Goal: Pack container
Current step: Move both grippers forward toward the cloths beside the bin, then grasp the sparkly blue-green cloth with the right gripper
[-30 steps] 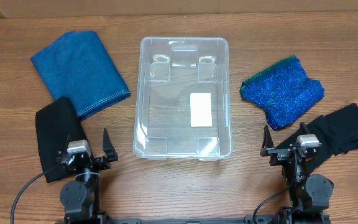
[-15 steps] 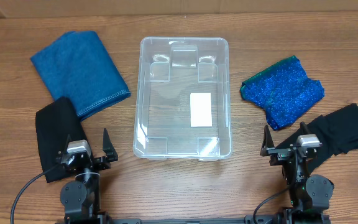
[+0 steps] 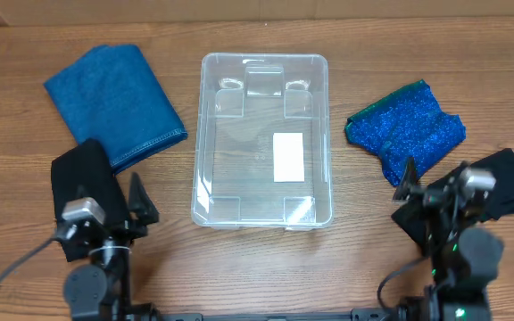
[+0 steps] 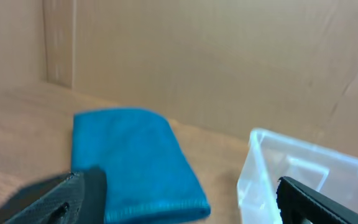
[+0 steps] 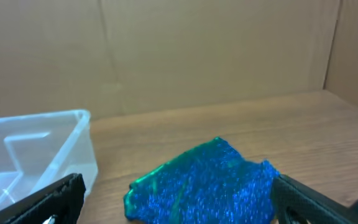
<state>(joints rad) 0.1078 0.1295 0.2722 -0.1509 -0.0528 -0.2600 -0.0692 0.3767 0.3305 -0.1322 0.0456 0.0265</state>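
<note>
Container (image 3: 264, 59) mid-frame looks light, stiff, kinda slick, so I'd grab its rim; left gripper (image 3: 141, 205) and right gripper (image 3: 405, 194) both gape empty.

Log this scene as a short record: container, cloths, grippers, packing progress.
container: clear plastic bin, between the two arms, nothing inside
marking: white label on the bin's base
robot's left side: folded blue cloth; black cloth nearer the arm
robot's right side: sparkly blue-green cloth; second black cloth nearer the arm
left gripper: open, holding nothing
right gripper: open, holding nothing
packed so far: none of the four cloths
</note>
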